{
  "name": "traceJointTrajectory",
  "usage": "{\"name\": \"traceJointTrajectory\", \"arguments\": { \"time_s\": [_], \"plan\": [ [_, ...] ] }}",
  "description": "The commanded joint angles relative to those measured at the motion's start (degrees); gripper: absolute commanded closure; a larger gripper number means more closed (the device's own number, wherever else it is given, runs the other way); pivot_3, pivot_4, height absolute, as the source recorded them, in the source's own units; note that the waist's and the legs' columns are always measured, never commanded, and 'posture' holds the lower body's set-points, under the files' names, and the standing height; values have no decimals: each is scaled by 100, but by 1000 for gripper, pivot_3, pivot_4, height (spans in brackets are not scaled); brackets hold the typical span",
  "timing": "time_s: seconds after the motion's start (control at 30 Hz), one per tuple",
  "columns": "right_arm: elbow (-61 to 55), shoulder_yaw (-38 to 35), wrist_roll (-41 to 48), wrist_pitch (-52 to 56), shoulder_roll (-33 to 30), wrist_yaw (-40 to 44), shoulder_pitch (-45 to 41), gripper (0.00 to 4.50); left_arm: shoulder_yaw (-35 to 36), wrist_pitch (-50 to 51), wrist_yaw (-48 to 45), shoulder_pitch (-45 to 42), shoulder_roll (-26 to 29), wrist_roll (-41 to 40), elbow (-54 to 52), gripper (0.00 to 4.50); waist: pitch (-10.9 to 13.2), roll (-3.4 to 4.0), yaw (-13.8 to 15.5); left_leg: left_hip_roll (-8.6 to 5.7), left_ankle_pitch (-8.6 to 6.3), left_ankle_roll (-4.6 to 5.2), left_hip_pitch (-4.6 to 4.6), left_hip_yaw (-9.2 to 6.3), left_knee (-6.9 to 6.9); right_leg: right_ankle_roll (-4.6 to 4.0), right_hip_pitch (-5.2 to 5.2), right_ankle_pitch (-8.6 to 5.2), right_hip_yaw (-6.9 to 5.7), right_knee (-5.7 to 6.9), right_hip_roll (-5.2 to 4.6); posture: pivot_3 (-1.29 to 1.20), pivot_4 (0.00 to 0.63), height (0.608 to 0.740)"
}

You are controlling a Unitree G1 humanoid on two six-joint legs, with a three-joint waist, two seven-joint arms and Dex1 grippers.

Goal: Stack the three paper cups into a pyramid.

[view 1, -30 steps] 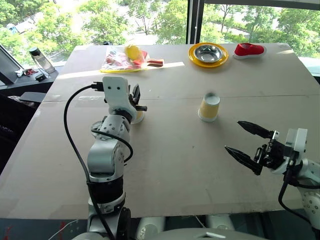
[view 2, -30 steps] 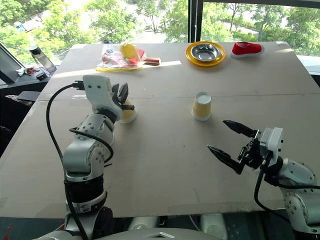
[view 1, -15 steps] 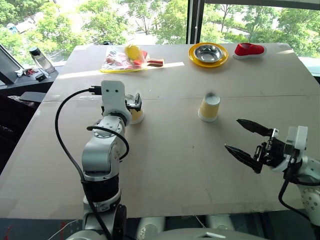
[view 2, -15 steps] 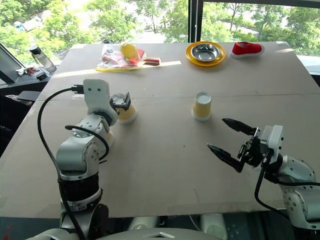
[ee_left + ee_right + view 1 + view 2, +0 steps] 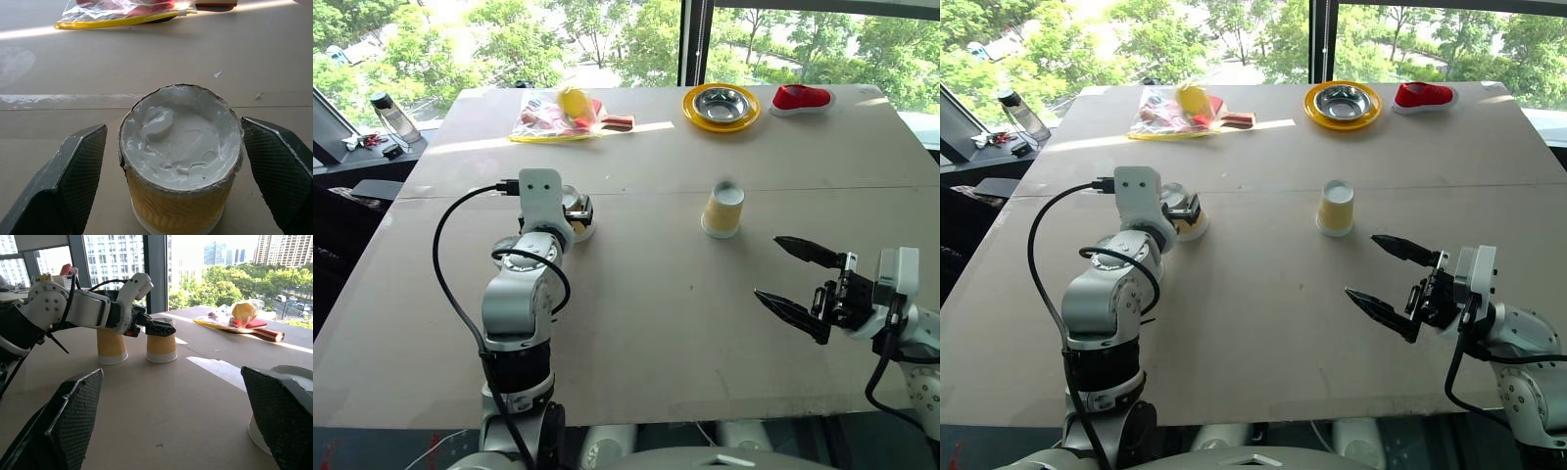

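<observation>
Three yellow paper cups stand upside down on the brown table (image 5: 646,313). One cup (image 5: 181,156) sits between the fingers of my left gripper (image 5: 578,209), which is open, with a gap on each side. In the right wrist view a second cup (image 5: 111,346) stands close beside that one (image 5: 161,346), behind my left arm. The third cup (image 5: 722,210) is alone in the middle of the table. My right gripper (image 5: 767,265) hovers open and empty, nearer than that cup and to its right.
At the far edge are a yellow plate (image 5: 693,110) holding a steel bowl (image 5: 722,103), a red shoe-like object (image 5: 801,97), and a plastic bag (image 5: 563,113) with a yellow ball and a paddle. A bottle (image 5: 393,117) stands off the table's left corner.
My left gripper has sunk around the cup standing on the table. The right arm has stayed put.
</observation>
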Motion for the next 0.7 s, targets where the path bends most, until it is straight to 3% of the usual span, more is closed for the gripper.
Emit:
{"name": "traceJointTrajectory", "arguments": {
  "time_s": [0.03,0.07,0.13,0.17,0.4,0.7],
  "plan": [
    [-148,-54,37,-90,-3,35,-75,0,55,-168,25,-50,3,41,55,585,0,0,1,0,0,0,0,0,0,0,0,0,0,0,0,0,150,740],
    [-147,-53,33,-91,-2,33,-79,0,47,-190,24,-50,8,46,66,877,1,-1,2,0,0,0,0,0,0,0,0,0,0,0,0,0,150,740],
    [-149,-48,22,-91,4,18,-93,0,33,-222,19,-53,17,49,99,1945,0,0,2,0,0,0,-1,0,0,0,0,0,0,0,0,0,150,740],
    [-153,-45,17,-89,7,8,-100,0,24,-237,16,-54,22,50,118,2074,0,-1,3,0,0,0,-1,0,0,0,0,0,0,0,0,0,150,740],
    [-165,-63,-30,-98,38,-62,-109,0,-252,-668,-352,-263,141,-42,255,2076,1,-2,4,0,5,-8,0,-1,0,0,0,0,-1,0,0,0,150,740],
    [-15,-190,-290,-175,78,-285,77,0,-2007,-2115,-2589,-1032,332,-255,1207,2076,3,-4,-3,-9,11,-19,-10,4,3,0,1,0,-2,-9,-8,0,150,740]
  ]
}}
